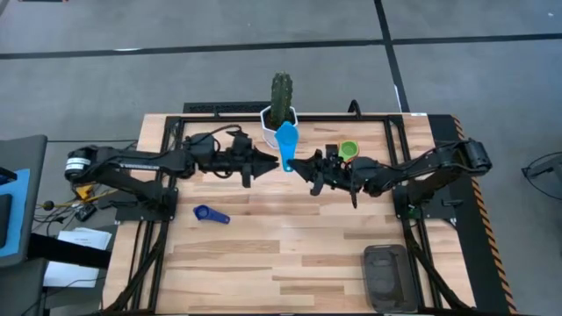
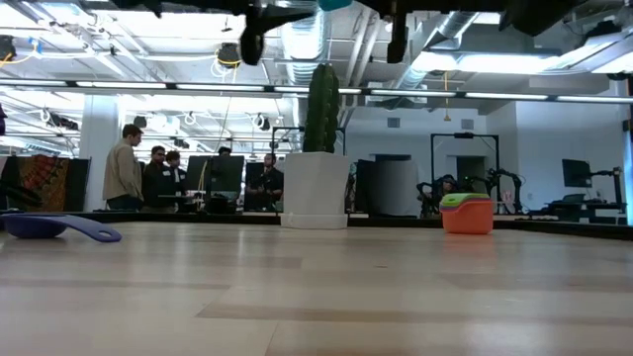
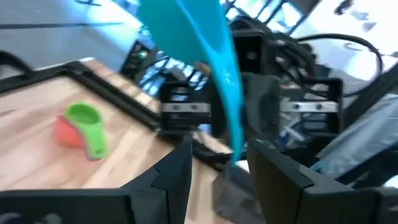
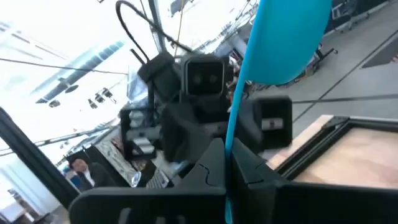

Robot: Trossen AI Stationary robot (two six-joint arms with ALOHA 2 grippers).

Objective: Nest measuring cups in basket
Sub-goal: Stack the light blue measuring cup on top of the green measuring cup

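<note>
The light blue measuring cup (image 1: 287, 139) is up in the air between both grippers, in front of the white cactus pot. My right gripper (image 1: 301, 167) comes in from the right and is shut on its handle. My left gripper (image 1: 270, 163) comes in from the left and is open, its fingertips just short of that handle (image 3: 227, 81). A dark blue cup (image 1: 211, 213) lies on the table on the left. A green cup (image 1: 349, 150) sits nested on an orange one (image 2: 467, 219). The dark grey basket (image 1: 386, 276) stands near the right front edge. The other cups are in view. My right gripper pinches the light blue cup's flat handle near its free end (image 4: 231, 134) between its two fingers, coming level from the table's right. The cup is lifted clear of the table, and its bowl (image 4: 287, 37) stands out beyond the fingertips.
The white cactus pot (image 1: 279, 112) stands at the far edge just behind the held cup. Black frame rails (image 1: 172, 140) run along the table's sides. Bare wood lies between the dark blue cup and the basket. People stand in the room beyond (image 2: 127, 163).
</note>
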